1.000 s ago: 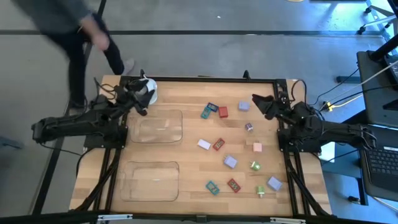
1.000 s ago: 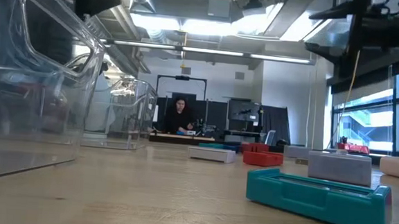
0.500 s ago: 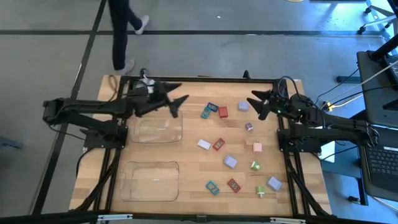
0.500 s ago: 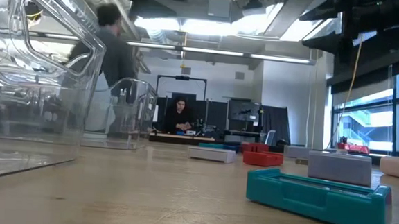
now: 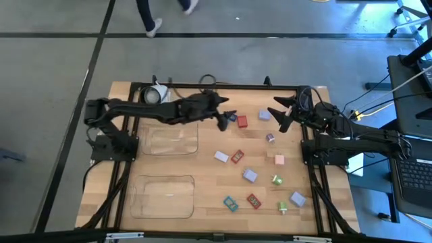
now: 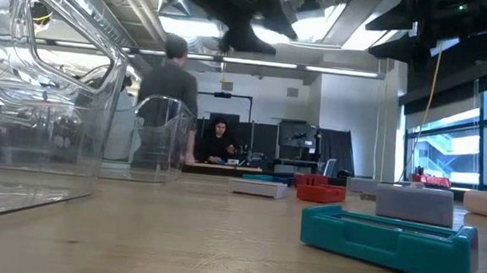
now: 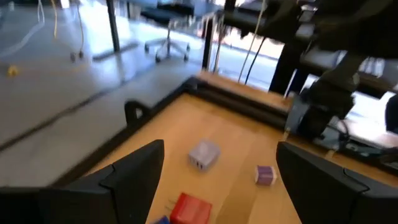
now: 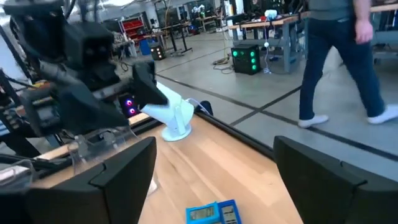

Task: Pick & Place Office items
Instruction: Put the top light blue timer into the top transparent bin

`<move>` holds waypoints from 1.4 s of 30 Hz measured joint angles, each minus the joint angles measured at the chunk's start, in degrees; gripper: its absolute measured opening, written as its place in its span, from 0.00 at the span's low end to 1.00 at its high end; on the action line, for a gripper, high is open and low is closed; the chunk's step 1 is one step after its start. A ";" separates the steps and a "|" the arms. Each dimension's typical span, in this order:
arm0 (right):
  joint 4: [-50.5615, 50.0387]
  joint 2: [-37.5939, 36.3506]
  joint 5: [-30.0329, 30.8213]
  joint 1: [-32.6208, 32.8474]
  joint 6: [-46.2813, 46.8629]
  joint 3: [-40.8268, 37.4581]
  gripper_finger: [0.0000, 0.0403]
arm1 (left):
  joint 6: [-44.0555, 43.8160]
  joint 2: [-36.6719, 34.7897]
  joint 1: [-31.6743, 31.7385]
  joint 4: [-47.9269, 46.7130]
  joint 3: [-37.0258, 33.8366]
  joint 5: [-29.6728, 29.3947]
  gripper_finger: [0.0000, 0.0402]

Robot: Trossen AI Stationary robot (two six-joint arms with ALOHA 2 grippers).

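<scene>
The office items, small coloured blocks, lie scattered on the right half of the wooden table (image 5: pixel 202 169). My left gripper (image 5: pixel 225 113) reaches in from the left, open and above the table. It is just left of a teal piece (image 5: pixel 230 118) and a red piece (image 5: pixel 241 121). In its wrist view a lavender piece (image 7: pixel 204 154) and a small purple one (image 7: pixel 265 175) lie ahead of the fingers. My right gripper (image 5: pixel 276 115) hovers open at the far right, beside the lavender piece (image 5: pixel 264 115).
Two clear shallow trays (image 5: pixel 174 138) (image 5: pixel 162 196) sit on the table's left half. A white cup-like object (image 5: pixel 156 94) stands at the far left corner. More pieces lie toward the near right (image 5: pixel 253 200). A person (image 8: pixel 342 56) walks past beyond the far edge.
My left arm has swung out from the far left corner toward the table's right, along the far side, and its open gripper now hangs by the teal and red pieces. My right gripper has rolled about its own axis. The person has walked along behind the table.
</scene>
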 joint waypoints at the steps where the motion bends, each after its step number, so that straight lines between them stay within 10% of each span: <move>1: 0.02 0.00 0.01 0.00 -0.54 0.00 0.81 | -1.29 1.58 0.02 -1.69 1.34 -0.02 0.76; 12: -0.07 0.00 -0.01 0.00 -4.92 0.00 0.81 | -11.42 15.59 0.07 -25.05 12.83 -1.31 0.76; 42: -1.66 0.00 4.24 0.00 -8.95 0.00 0.81 | -16.26 28.89 7.36 -31.15 15.47 5.59 0.76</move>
